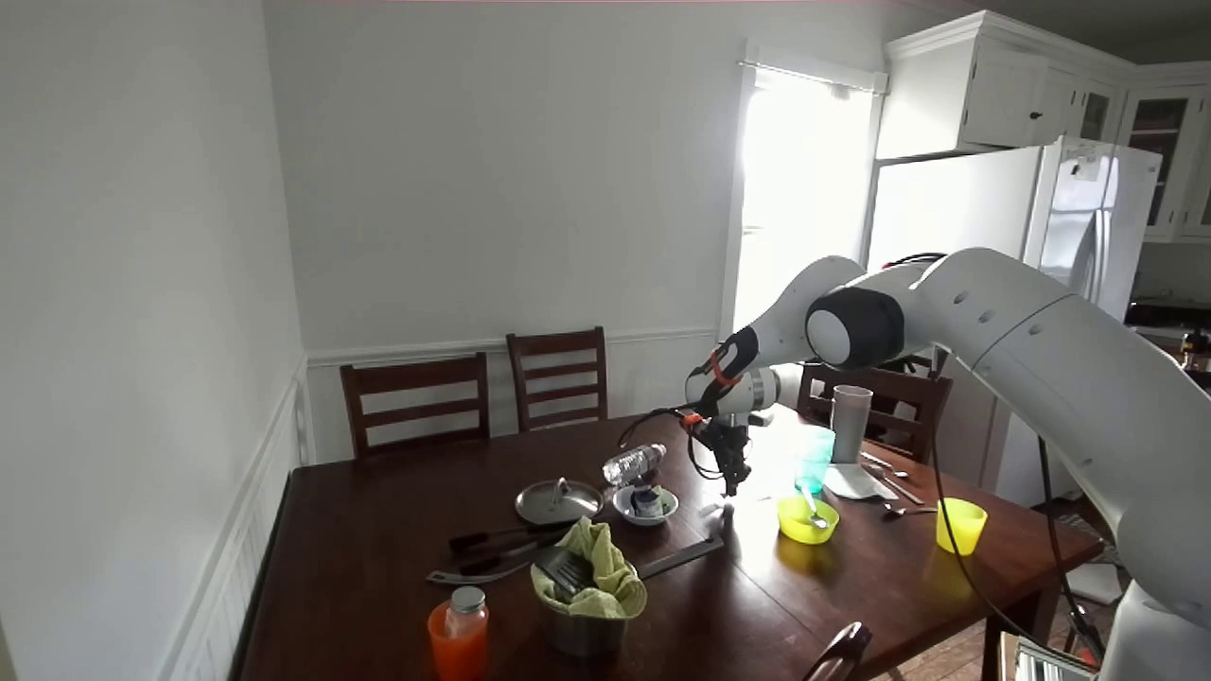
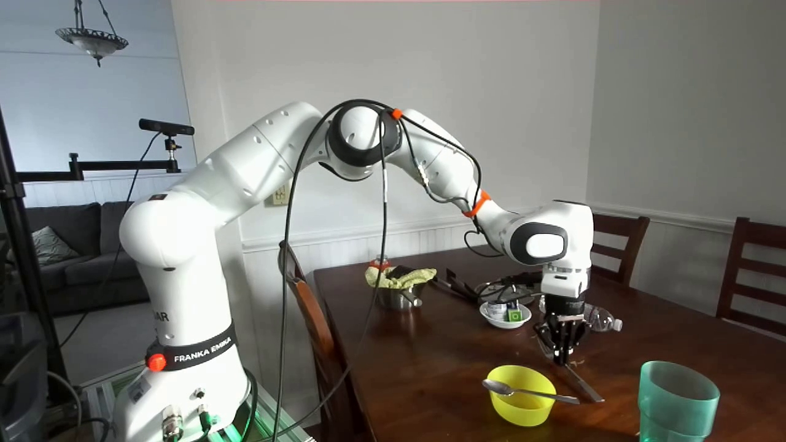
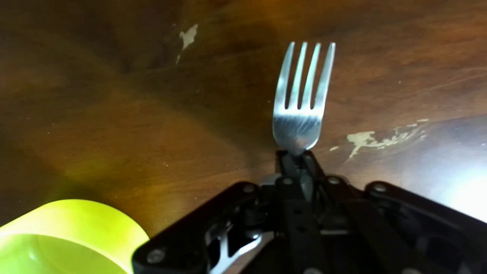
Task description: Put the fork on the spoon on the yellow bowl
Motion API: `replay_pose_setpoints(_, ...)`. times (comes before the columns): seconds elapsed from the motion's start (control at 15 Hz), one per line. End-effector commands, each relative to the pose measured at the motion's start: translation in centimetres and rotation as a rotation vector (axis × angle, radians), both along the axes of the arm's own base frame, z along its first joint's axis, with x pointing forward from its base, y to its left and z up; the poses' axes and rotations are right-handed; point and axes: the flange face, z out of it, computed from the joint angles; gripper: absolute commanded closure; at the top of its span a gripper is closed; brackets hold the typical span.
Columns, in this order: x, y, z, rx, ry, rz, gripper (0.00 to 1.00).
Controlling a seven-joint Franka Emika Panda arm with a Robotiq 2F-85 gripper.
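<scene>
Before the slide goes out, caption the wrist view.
Tool closed on a fork, yellow bowl partly in frame at lower left.

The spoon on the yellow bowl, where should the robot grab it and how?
Probably by the middle of its handle, coming from above and pinching its two sides. The spoon seems to lie across the top of the yellow bowl, so the thin handle is raised off the table. Its head is wider, likely harder to pinch. The gripper must first release the fork.

Pale walls (image 1: pixel 511 180), bright window (image 1: pixel 806 180), dark wooden chairs (image 1: pixel 416 376), white refrigerator (image 1: pixel 993 208), gray couch (image 2: pixel 89 242)
</scene>
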Motion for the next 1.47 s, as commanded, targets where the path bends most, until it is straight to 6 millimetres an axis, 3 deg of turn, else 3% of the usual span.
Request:
replay_pose_setpoints(0.0, -2.2, 2.0, 3.9, 0.008, 0.019, 0.152, 0.98)
replay_pose_setpoints(0.2, -4.0, 3.1, 6.0, 0.015, 0.087, 0.309, 0.98)
replay_pose_setpoints(0.6, -8.8, 5.9, 7.0, 0.018, 0.201, 0.624, 0.98)
replay_pose_setpoints(0.8, -10.9, 6.2, 7.4, -0.042, 0.247, 0.674, 0.98)
replay_pose_setpoints(0.87, -8.7, 5.4, 6.4, -0.003, 0.242, 0.639, 0.91)
replay_pose_setpoints(1.13, -10.1, 5.7, 6.7, -0.025, 0.25, 0.654, 0.91)
replay_pose_setpoints(1.2, -10.1, 6.0, 6.8, -0.032, 0.248, 0.682, 0.98)
replay_pose_setpoints(1.4, -10.7, 6.4, 7.2, -0.025, 0.26, 0.805, 0.98)
